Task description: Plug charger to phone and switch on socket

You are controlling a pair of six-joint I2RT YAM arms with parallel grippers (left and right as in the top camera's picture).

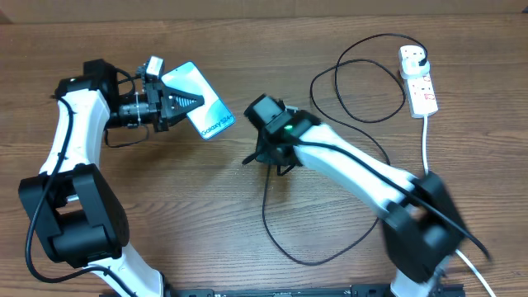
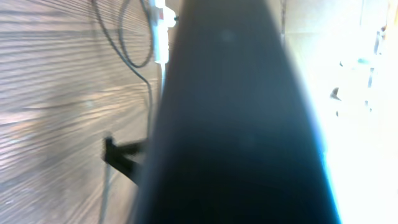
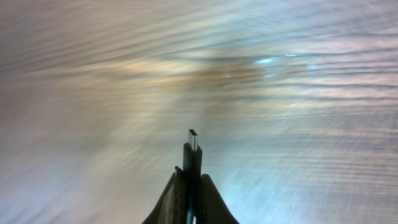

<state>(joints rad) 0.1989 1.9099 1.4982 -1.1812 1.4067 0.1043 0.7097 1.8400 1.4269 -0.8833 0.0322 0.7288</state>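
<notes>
This looks like a robotics lab bench: a wood-grain table (image 1: 181, 206) fills the frame, a white-and-black left arm (image 1: 70, 140) and right arm (image 1: 355, 169) rise from its lower edge, and a white power strip (image 1: 419, 80) lies at upper right.

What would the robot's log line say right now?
left end effector: shut on phone | right end effector: shut on charger tip | plugged in: not yet
</notes>
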